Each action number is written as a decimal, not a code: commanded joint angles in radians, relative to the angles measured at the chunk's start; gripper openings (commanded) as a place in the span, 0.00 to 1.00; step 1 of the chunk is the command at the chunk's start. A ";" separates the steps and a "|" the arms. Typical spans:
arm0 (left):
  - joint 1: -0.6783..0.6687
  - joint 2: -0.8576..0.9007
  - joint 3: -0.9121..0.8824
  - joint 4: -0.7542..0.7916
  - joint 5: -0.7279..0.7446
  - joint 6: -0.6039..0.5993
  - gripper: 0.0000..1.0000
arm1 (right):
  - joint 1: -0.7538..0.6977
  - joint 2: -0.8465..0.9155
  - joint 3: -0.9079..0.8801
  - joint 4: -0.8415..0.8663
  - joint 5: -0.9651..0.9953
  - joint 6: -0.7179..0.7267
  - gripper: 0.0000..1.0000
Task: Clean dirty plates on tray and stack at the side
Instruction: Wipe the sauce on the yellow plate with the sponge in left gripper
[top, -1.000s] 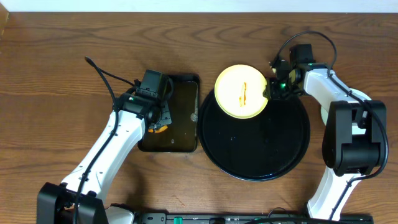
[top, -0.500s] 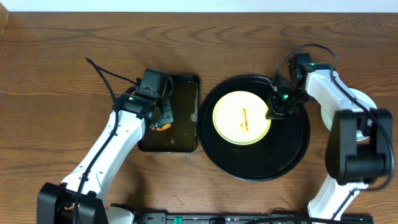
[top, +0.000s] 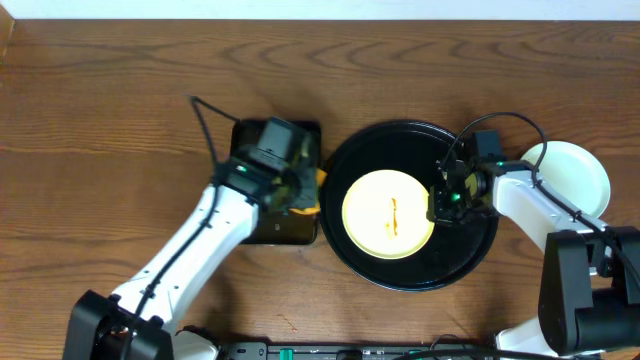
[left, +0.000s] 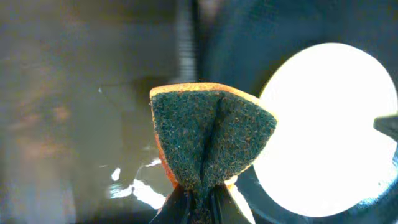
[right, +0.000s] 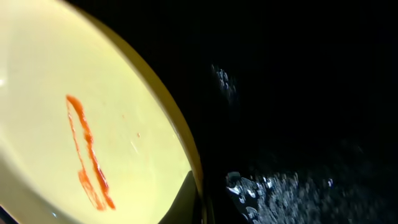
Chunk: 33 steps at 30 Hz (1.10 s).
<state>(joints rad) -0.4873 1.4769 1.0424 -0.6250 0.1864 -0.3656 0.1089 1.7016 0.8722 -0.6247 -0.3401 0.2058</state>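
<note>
Sponge (left: 208, 137), folded with its green scouring face out and orange backing behind, is clenched in the left tool (top: 297, 188) at the right edge of the small tray (top: 290, 230). Yellow plate (top: 365, 215) lies directly right of it, just past the two touching rims, flat in the middle-left of the round tray (top: 400, 268). Coming wipe likely turns on this: a short rightward reach puts the sponge over the plate's near edge. Orange streak (top: 392, 215) runs near-to-far along the plate's centre line, so a stroke would follow that axis. Right tool (top: 441, 205) sits at the plate's right rim and is the nearer arm; the wrist view shows one finger (right: 188, 196) against the rim, but whether it is gripping I cannot tell. White plate (top: 572, 175) rests on the table (top: 100, 100), right of the round tray. Change over the last second: the plate was up at the round tray's far-left rim and is now down in the tray. Left arm has swung right from over the small tray's left half, bringing the sponge with it.
</note>
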 joint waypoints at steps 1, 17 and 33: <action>-0.095 0.009 0.008 0.040 0.015 -0.045 0.07 | 0.021 -0.020 -0.035 0.043 0.030 0.068 0.01; -0.348 0.285 0.007 0.461 0.127 -0.165 0.08 | 0.050 -0.020 -0.038 0.042 0.029 0.067 0.01; -0.343 0.462 0.007 0.480 -0.212 -0.189 0.08 | 0.050 -0.020 -0.038 0.023 0.029 0.067 0.01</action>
<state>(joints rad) -0.8379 1.9041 1.0477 -0.0891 0.2508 -0.5510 0.1398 1.6836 0.8486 -0.5831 -0.3286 0.2604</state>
